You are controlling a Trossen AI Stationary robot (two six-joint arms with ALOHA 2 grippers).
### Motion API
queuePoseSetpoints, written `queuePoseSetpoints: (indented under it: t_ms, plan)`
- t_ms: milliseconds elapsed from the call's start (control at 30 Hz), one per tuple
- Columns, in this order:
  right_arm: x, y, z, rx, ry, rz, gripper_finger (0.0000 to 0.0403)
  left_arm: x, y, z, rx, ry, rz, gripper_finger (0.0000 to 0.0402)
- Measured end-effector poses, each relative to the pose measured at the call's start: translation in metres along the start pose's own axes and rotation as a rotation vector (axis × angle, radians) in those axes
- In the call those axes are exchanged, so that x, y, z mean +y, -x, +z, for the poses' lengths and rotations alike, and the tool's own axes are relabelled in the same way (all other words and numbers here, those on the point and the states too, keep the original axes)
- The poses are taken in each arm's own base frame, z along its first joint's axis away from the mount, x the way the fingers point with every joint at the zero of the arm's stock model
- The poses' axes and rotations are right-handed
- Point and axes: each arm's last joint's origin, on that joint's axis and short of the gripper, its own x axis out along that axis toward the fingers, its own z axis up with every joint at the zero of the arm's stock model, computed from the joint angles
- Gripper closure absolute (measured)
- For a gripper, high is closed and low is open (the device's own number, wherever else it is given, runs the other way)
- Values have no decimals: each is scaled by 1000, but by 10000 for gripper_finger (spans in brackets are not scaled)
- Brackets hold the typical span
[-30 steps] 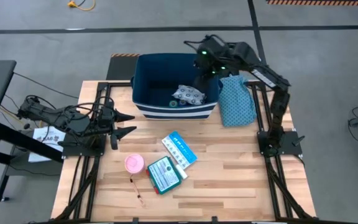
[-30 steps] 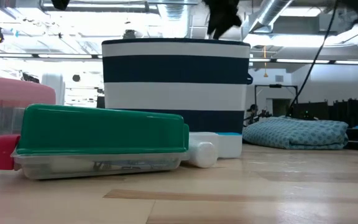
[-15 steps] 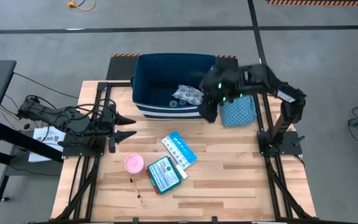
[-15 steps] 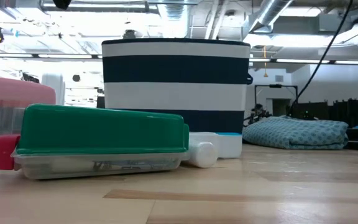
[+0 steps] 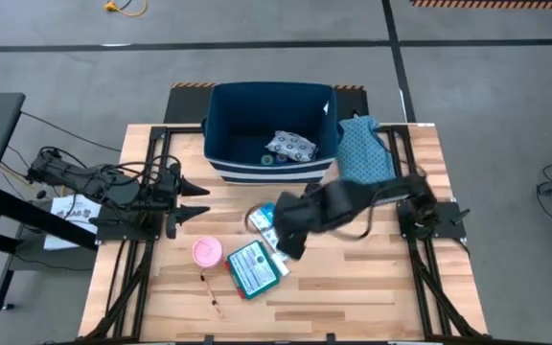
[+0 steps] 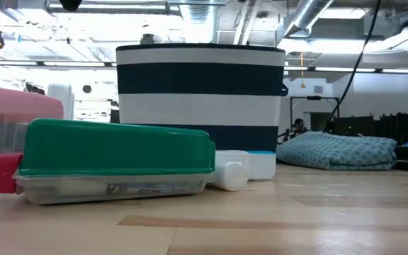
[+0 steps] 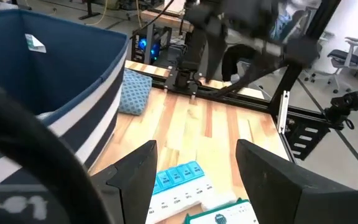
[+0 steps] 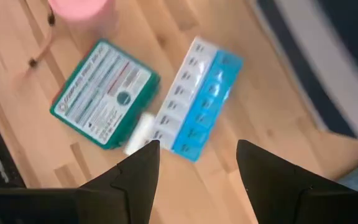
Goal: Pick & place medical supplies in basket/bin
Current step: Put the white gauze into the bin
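Observation:
The dark navy bin (image 5: pixel 226 144) stands at the table's far side and holds a white ring-patterned pouch (image 5: pixel 290 144) and a tiny green tape roll (image 5: pixel 266 160). On the table lie a light-blue and white packet (image 8: pixel 197 96), a teal flat box (image 8: pixel 104 93), a pink roll (image 5: pixel 207 252) and a thin swab stick (image 5: pixel 211 292). My right gripper (image 8: pixel 197 168) hovers open above the packet and box, pointing steeply down, with nothing between its fingers. At the table's left edge my left gripper (image 5: pixel 192 199) waits open, pointing roughly level toward the table's right.
A teal dotted cloth (image 5: pixel 364 153) lies right of the bin on the table's far right. In the low view the teal box (image 6: pixel 115 159) stands in front of the bin (image 6: pixel 200 92). Bare wood shows at the near right (image 5: pixel 372 287).
My right gripper has swung from above the bin's right end toward the near edge and the table's left. It has sunk lower and now hangs over the packet and teal box. Its fingers have stayed apart. No supply has moved.

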Motion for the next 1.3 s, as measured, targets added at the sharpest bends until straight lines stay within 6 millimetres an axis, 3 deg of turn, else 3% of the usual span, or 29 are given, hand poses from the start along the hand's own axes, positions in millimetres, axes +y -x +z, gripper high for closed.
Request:
queuePoseSetpoints:
  t_ms: [267, 600, 867, 1300]
  plan:
    - [54, -71, -13, 125, -24, -5, 196, -1, 0, -3, 51, 15, -60, 191]
    - [87, -137, -29, 292, -129, 8, 196, -1, 0, -6, 86, 14, -82, 191]
    - [91, -154, -30, 324, -267, -4, 196, -1, 0, -7, 99, 17, -77, 191]
    - [81, -165, -22, 330, -277, -16, 196, -1, 1, -9, 118, 21, -86, 191]
